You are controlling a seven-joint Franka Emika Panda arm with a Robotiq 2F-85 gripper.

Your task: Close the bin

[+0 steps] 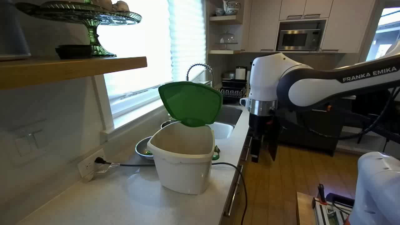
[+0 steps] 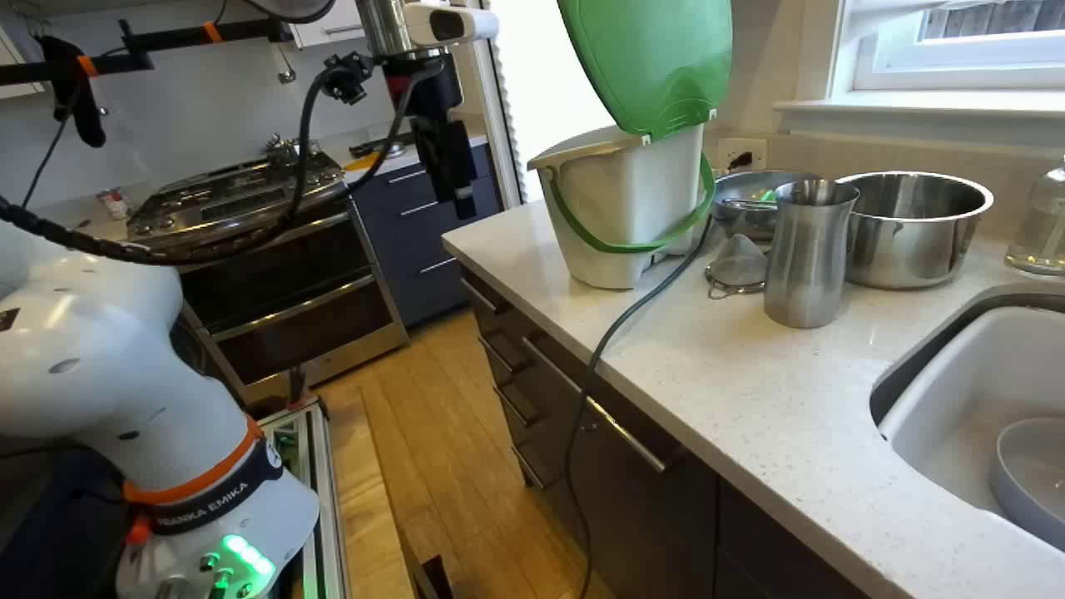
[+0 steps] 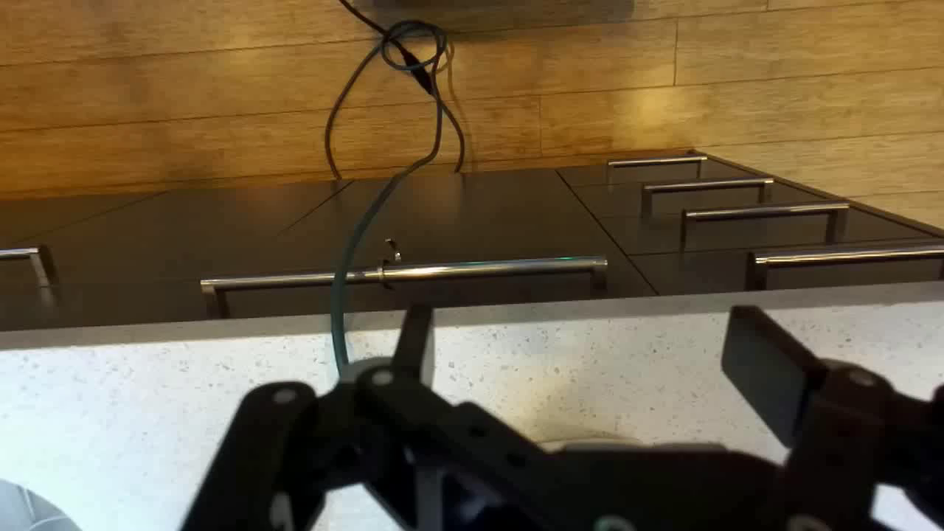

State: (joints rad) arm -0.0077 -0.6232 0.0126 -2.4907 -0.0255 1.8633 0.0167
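Two fingers of the hand stand wide apart, clear of the cream-white bin, which sits upright on the counter, left of the hand in an exterior view, its green lid raised. Farther from the hand than the bin, in an exterior view, stand a tapered steel cup and a deep steel pot, with the white sink farther off again.

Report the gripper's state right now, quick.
Gripper: open, jaws wide apart, holding nothing.
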